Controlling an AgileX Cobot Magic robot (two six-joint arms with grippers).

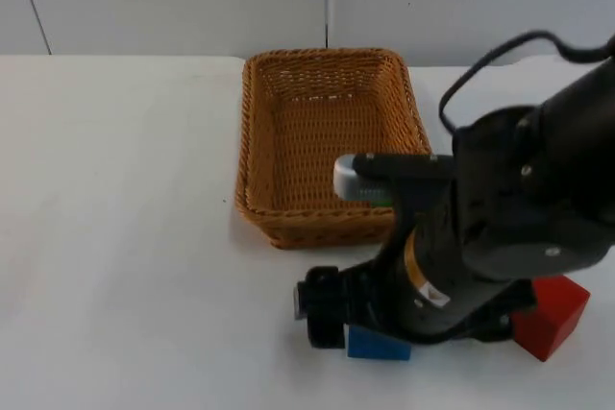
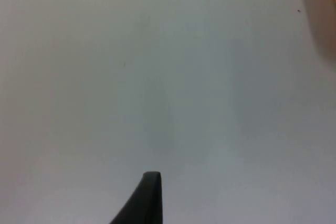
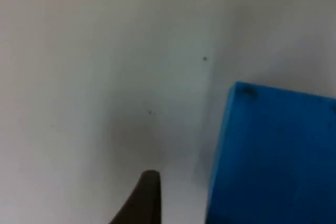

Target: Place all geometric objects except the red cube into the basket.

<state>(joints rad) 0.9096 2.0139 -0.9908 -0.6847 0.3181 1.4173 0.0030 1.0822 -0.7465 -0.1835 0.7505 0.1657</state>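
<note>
The right gripper [image 1: 322, 306] hangs low over the surface [image 1: 125, 237], in front of the basket [image 1: 327, 141]. The blue block [image 1: 378, 344] lies between its fingers, its long axis running across the table. The jaws are open. The right arm is nearer; the left gripper [image 2: 149, 198] waits over bare surface.
</note>
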